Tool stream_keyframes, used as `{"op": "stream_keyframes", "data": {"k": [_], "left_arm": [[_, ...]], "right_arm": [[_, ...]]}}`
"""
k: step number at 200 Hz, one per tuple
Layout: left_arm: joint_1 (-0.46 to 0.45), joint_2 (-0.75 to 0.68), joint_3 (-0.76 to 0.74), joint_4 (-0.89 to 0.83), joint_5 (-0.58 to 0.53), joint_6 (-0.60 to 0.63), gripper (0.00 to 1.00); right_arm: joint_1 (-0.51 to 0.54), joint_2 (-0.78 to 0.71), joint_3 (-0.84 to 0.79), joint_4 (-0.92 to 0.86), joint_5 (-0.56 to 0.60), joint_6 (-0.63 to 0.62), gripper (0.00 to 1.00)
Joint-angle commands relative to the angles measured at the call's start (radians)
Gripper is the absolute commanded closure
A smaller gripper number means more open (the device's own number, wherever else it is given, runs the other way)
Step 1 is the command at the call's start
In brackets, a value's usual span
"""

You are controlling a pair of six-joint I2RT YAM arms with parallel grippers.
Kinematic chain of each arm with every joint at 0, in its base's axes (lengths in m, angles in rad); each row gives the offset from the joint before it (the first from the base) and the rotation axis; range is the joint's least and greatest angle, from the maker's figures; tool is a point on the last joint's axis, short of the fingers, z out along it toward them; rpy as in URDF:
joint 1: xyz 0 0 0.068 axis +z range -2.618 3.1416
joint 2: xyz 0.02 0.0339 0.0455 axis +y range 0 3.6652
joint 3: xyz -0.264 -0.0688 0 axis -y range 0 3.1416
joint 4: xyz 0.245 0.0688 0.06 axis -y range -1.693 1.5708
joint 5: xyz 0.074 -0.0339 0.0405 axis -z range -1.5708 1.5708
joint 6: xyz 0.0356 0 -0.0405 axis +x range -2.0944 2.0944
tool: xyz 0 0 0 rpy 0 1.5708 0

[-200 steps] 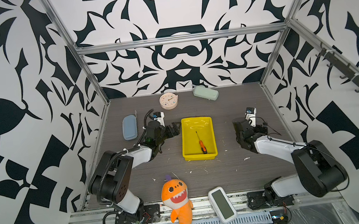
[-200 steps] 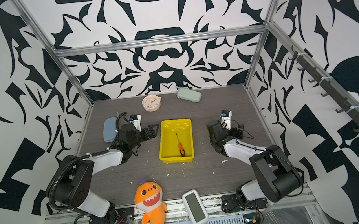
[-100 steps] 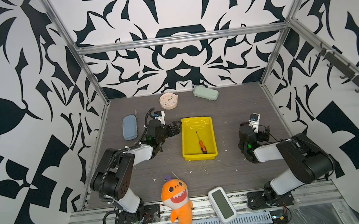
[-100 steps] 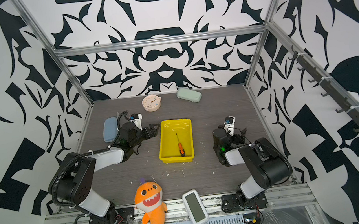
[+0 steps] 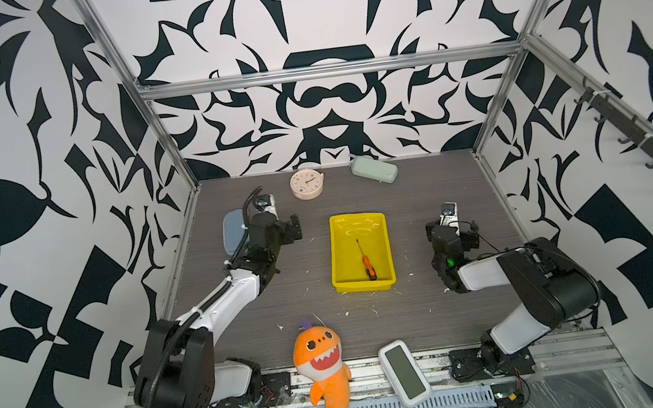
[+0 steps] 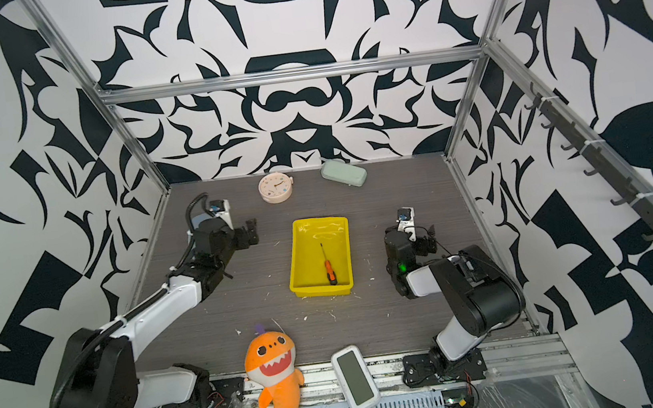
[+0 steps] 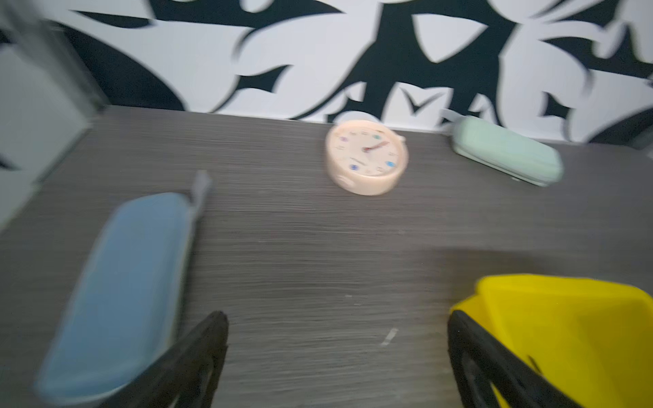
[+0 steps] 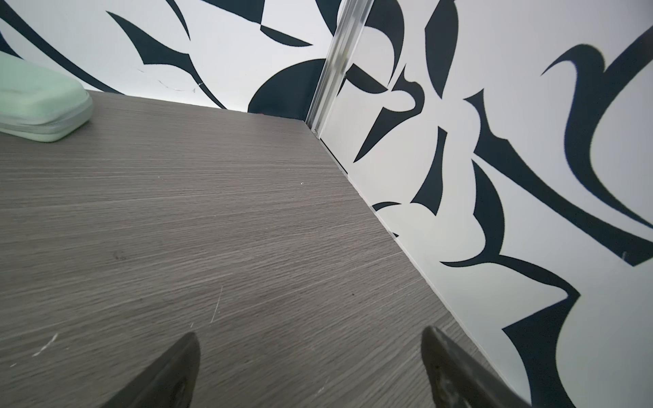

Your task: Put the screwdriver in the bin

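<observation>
Two grippers: the left gripper (image 7: pixel 337 321) and the right gripper (image 8: pixel 311 337) both stand with jaws spread wide, and only the bare tabletop (image 8: pixel 212 229) shows between their fingers.
Left gripper's place: in both top views it hangs between the blue case (image 5: pixel 231 233) and the bin (image 5: pixel 339 254), apart from each. The left wrist view is blurred; a corner of the bin shows past one finger and the blue case past the other.
Right gripper's place: to the right of the bin and well apart from it, near the right wall and pointing toward the back corner.
Screwdriver (image 5: pixel 366 265): it lies flat on the floor of the bin. The orange handle and black cap are close to the near wall, and the thin shaft points toward the far wall, leaning a little left.
Bin: yellow, on the middle of the tabletop, long side running front to back.
Back of the table: a round clock (image 5: pixel 306 183) lies face up, with a pale green case (image 5: pixel 374 169) to its right, both near the back wall.
Front edge: an orange plush shark (image 5: pixel 321 360) and a white device with a dark screen (image 5: pixel 404 373) rest on the rail between the two arm bases.
</observation>
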Motion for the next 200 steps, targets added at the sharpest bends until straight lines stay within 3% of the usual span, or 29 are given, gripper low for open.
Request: {"op": "stream_keyframes", "data": {"k": [1, 21, 39, 55, 68, 88, 99, 125, 145, 161, 200], "left_arm": [[0.067, -0.099, -0.115, -0.029, -0.156, 0.001, 0.00], [0.077, -0.158, -0.257, 0.171, -0.312, 0.039, 0.00], [0.092, -0.134, -0.342, 0.337, -0.471, 0.056, 0.01], [0.113, -0.071, -0.354, 0.370, -0.507, 0.058, 0.00], [0.119, -0.022, -0.350, 0.383, -0.502, 0.076, 0.00], [0.122, 0.051, -0.359, 0.465, -0.429, 0.146, 0.01], [0.128, 0.058, -0.352, 0.463, -0.333, 0.178, 0.01], [0.174, 0.131, -0.373, 0.637, -0.183, 0.242, 0.00], [0.266, 0.252, -0.377, 0.775, -0.092, 0.201, 0.00], [0.331, 0.278, -0.391, 0.794, -0.028, 0.125, 0.00], [0.332, 0.267, -0.353, 0.696, 0.024, 0.140, 0.00]], "right_arm": [[-0.006, -0.021, 0.012, -0.010, -0.028, 0.008, 0.00], [-0.011, -0.034, -0.020, 0.031, -0.086, -0.001, 0.00], [-0.034, -0.058, -0.166, 0.243, -0.240, -0.008, 0.00], [-0.073, 0.035, -0.215, 0.420, -0.371, -0.021, 0.00], [-0.055, 0.082, -0.188, 0.467, -0.327, -0.074, 0.00], [-0.067, 0.010, -0.117, 0.216, -0.327, -0.011, 0.00], [-0.081, 0.014, -0.074, 0.141, -0.313, 0.008, 0.00], [-0.089, 0.011, -0.073, 0.132, -0.322, 0.013, 0.00], [-0.090, 0.013, -0.073, 0.135, -0.321, 0.013, 0.00], [-0.091, 0.012, -0.071, 0.130, -0.324, 0.014, 0.00], [-0.100, 0.008, -0.061, 0.103, -0.344, 0.022, 0.00]]}}
